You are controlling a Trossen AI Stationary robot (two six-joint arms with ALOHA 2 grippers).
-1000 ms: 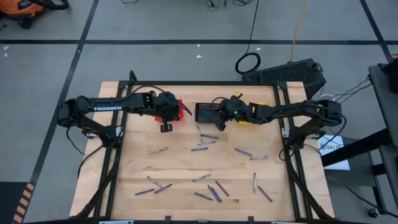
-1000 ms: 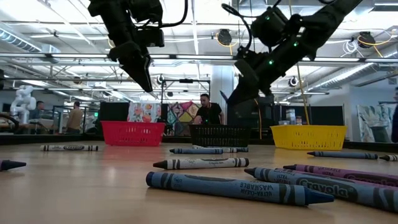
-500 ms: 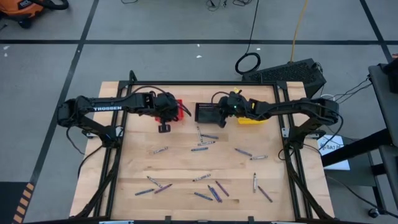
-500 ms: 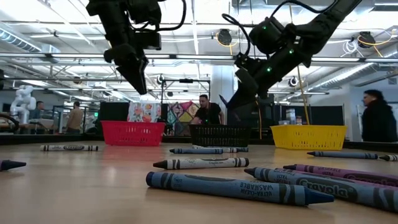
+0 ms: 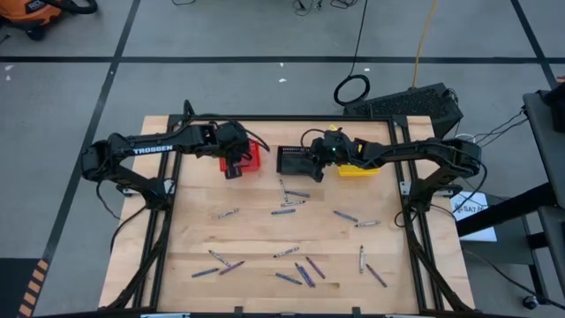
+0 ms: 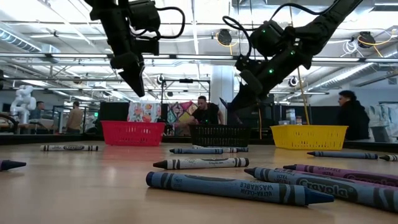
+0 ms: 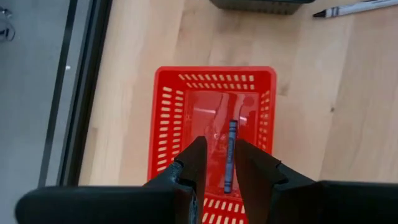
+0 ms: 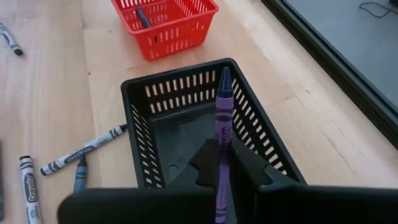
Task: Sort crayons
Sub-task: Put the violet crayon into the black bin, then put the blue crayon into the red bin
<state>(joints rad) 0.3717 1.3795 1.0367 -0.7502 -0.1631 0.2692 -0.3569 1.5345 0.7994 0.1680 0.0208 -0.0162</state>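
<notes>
Pale wooden boards make up the table (image 5: 256, 238), framed by a black rail and standing on a grey floor marked with dark tape lines. Nearest the low camera lie several crayons (image 6: 239, 187), a blue one across the front, a grey one (image 6: 200, 163) behind it and another blue one at the right whose wrapper reads "Crayola"; the front wrapper carries "ULTRA-CLEAN WASHABLE" upside down. From above, more sticks are scattered over the near and middle table (image 5: 300, 272). Along the far edge stand three baskets: the red basket (image 5: 254, 163) on the left, the black basket (image 5: 292, 160) in the middle, the yellow basket (image 5: 357, 169) on the right. White lettering "TROSSEN" runs along the left arm (image 5: 152, 150). That arm reaches in from the left, and the left gripper (image 7: 221, 163) hangs above the red basket with its fingers parted and holding nothing; one blue crayon (image 7: 229, 155) lies on the basket floor below them. Reaching in from the right, the right gripper (image 8: 221, 163) is poised over the black basket, its fingers pinched on a purple crayon (image 8: 222, 134) that points out ahead of them. Beyond the table, the low view shows a hall with ceiling lights and a few people standing.
</notes>
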